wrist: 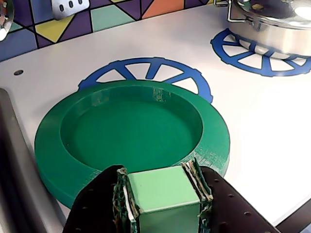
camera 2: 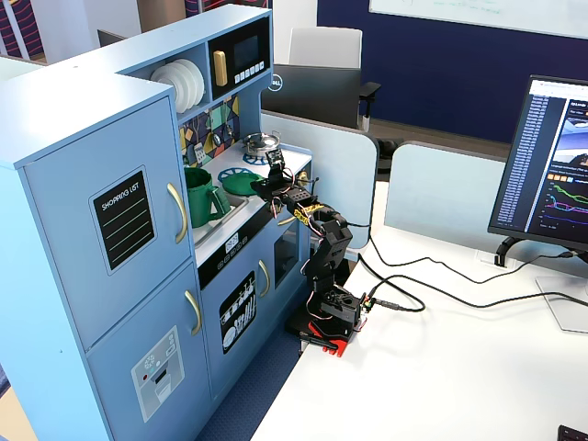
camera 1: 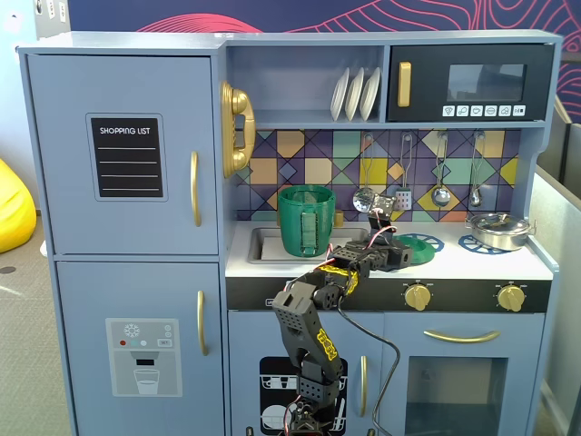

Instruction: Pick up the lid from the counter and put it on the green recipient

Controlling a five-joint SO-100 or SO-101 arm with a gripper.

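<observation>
Lid (wrist: pixel 131 131) of green plastic lies flat on the white tabletop (wrist: pixel 252 126), on top of a blue burner ring print (wrist: pixel 146 73) and near the front edge. Its light green knob (wrist: pixel 163 196) sits between the two black fingers (wrist: pixel 97 204) of the hand (wrist: pixel 163 201) — the hand is closed narrowly on this knob, both sides touching it. In a fixed view the lid (camera 1: pixel 419 242) is about in the middle of the tabletop. The green recipient (camera 1: pixel 306 221) stands upright in the sink (camera 1: pixel 263 243) toward the left end, well apart from the lid. The silver pot (camera 1: pixel 497 229) rests on another burner print at the right end — close to the back wall.
</observation>
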